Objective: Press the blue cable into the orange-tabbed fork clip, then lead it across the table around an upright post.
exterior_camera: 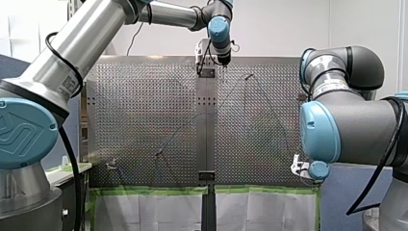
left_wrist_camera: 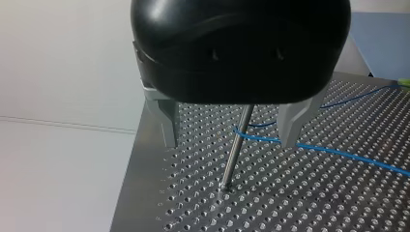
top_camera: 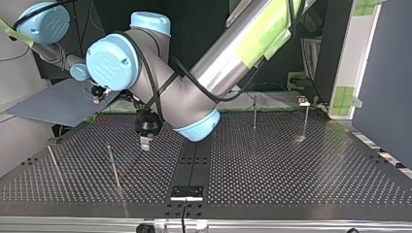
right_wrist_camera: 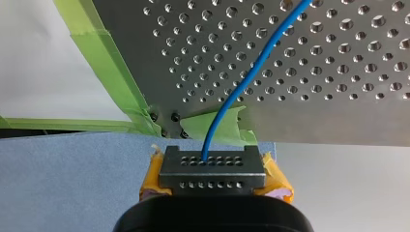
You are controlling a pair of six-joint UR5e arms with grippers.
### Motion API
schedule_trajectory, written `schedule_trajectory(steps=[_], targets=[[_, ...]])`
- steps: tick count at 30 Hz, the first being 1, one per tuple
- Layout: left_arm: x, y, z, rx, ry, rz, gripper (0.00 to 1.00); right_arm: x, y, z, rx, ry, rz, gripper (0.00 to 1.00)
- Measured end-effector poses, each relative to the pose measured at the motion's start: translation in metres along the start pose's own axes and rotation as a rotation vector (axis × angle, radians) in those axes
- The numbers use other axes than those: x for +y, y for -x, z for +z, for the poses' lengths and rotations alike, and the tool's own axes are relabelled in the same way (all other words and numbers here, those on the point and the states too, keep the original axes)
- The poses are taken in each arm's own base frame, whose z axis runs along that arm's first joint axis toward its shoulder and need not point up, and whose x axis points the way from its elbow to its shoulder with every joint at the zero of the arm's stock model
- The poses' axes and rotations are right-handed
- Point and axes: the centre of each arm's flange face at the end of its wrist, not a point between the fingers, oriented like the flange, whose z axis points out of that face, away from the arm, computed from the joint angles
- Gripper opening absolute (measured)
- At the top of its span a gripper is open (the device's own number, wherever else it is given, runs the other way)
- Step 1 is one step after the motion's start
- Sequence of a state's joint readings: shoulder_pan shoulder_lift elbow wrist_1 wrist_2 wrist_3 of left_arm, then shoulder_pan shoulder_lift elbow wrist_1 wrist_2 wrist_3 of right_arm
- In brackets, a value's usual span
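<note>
The perforated table (exterior_camera: 144,120) carries everything. My left arm (exterior_camera: 96,29) reaches to its far edge in the front view, and my right arm (exterior_camera: 346,120) sits off its near taped corner. The left gripper (left_wrist_camera: 229,143) is spread wide, holding nothing, beside an upright post (left_wrist_camera: 233,159) near that edge. The right gripper (right_wrist_camera: 212,166) is clamped on the blue cable (right_wrist_camera: 251,67), which crosses the table and bends around the post.

Cable (left_wrist_camera: 338,153) around post (left_wrist_camera: 235,150), under left tool (left_wrist_camera: 229,143)
</note>
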State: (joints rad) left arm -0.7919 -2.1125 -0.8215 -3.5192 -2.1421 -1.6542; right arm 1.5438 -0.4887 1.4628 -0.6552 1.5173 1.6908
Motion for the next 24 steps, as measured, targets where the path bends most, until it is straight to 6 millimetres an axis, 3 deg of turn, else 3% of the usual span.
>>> schedule_trajectory(steps=[24], targets=[[-0.014,0.002,-0.002,-0.024,-0.087,0.022,1.00,0.000,0.000,0.000,-0.002,0.000,-0.006,0.00]])
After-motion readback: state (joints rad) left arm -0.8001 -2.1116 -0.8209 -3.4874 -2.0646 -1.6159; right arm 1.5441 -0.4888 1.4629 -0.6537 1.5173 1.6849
